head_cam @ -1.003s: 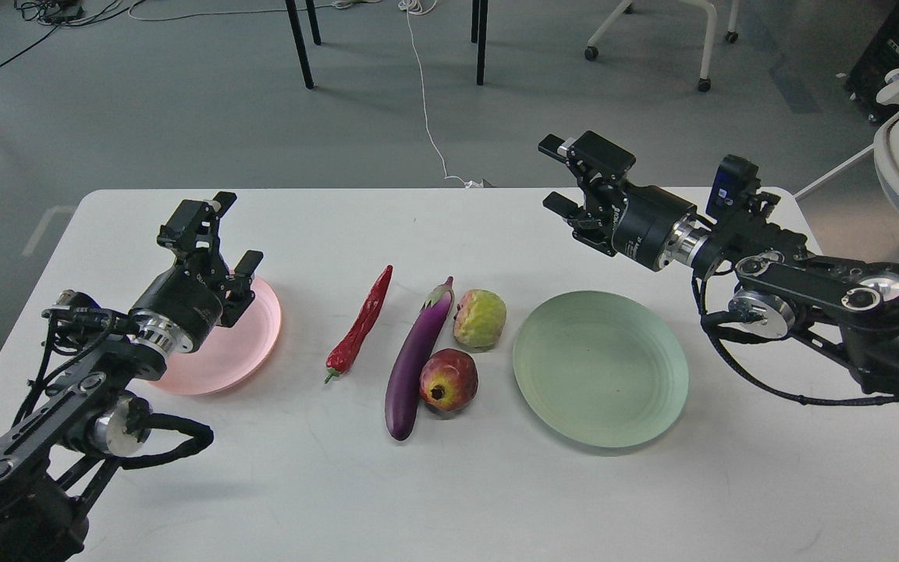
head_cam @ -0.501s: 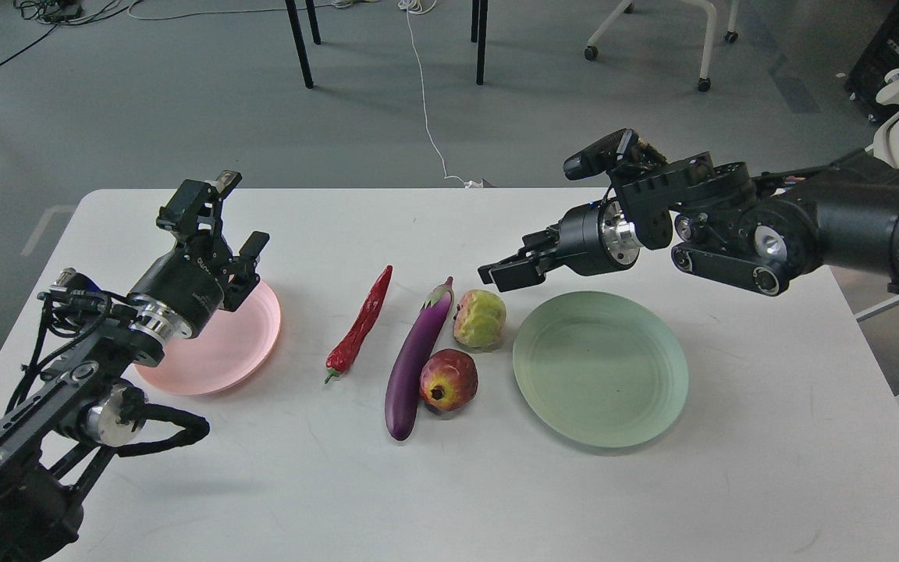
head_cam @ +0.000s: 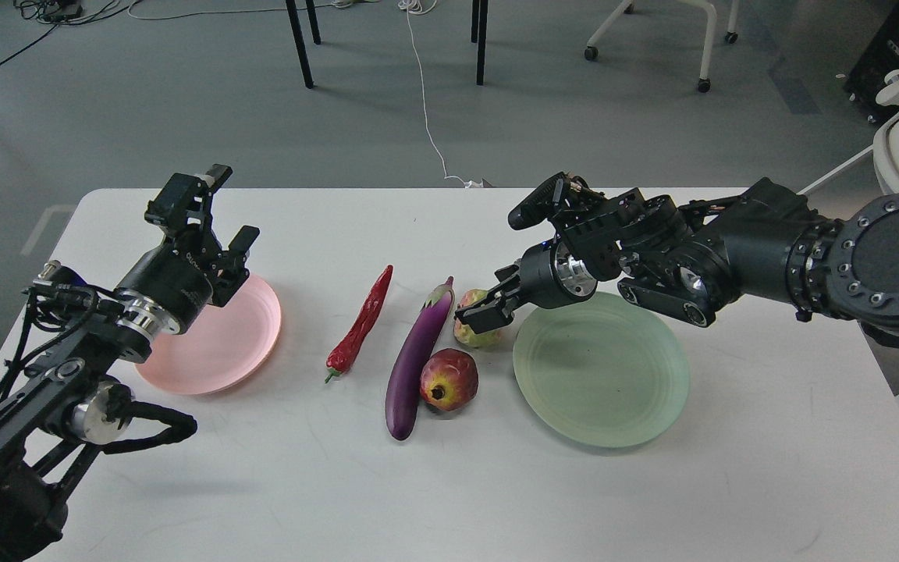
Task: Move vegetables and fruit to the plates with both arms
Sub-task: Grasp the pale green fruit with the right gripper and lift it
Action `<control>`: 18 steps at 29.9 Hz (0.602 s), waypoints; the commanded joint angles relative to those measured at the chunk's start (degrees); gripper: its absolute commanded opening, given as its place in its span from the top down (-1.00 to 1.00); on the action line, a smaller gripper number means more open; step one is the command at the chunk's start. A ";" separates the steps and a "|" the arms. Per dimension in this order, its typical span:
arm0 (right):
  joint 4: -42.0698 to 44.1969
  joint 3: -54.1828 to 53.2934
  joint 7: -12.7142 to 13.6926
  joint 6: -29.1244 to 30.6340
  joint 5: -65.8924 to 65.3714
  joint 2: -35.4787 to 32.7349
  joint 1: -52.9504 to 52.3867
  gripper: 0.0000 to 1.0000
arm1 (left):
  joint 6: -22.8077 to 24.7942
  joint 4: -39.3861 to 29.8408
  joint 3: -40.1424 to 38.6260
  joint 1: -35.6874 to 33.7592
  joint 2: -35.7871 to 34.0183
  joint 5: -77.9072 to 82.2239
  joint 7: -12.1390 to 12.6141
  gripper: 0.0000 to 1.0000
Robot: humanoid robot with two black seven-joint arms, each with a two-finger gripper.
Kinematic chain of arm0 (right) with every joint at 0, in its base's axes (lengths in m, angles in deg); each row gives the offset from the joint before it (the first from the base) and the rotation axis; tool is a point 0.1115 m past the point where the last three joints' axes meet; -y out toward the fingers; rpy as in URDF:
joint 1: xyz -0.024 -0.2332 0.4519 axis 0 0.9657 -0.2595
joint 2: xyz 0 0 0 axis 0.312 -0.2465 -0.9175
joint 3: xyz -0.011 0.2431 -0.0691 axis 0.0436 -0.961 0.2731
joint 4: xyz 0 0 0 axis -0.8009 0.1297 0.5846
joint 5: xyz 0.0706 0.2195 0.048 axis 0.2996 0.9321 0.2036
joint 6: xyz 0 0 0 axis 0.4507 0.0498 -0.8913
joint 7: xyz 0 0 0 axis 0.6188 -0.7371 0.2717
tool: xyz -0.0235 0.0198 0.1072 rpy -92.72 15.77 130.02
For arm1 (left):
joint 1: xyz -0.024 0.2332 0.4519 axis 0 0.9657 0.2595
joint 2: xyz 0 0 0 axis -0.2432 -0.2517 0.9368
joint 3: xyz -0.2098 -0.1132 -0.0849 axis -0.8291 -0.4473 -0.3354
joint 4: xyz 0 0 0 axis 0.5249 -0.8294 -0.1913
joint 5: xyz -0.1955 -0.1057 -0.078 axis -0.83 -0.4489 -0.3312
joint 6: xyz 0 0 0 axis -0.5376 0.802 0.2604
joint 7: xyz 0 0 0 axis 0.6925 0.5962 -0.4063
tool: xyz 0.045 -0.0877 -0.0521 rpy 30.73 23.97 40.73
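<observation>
Reaching over the yellow-green fruit (head_cam: 474, 332), right gripper (head_cam: 485, 312) fingers were apart around it; left gripper (head_cam: 211, 215) was spread above the pink plate (head_cam: 223, 351).

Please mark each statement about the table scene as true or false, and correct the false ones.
1. The green plate has nothing on it. True.
2. The red chili pepper lies on the pink plate. False: it lies on the table, between the pink plate and the eggplant.
3. The right gripper is at the yellow-green fruit. True.
4. The pomegranate lies on the far side of the yellow-green fruit. False: it lies on the near side, beside the eggplant.
5. The left gripper holds the eggplant. False: it is open over the pink plate's far edge, holding nothing.
</observation>
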 commanded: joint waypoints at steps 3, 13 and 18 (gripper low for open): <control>0.47 1.25 0.00 -0.08 0.07 0.00 1.03 -0.73 | -0.04 0.01 -0.04 0.00 -0.15 0.00 0.00 -0.99; 0.99 1.25 0.00 -0.08 0.16 0.00 1.39 0.04 | 0.05 0.01 -0.04 0.00 -0.23 0.00 0.00 -0.99; 0.47 1.34 0.00 -0.08 -0.02 0.00 -0.80 0.05 | 0.05 0.01 -0.04 0.00 -0.23 0.00 0.00 -0.99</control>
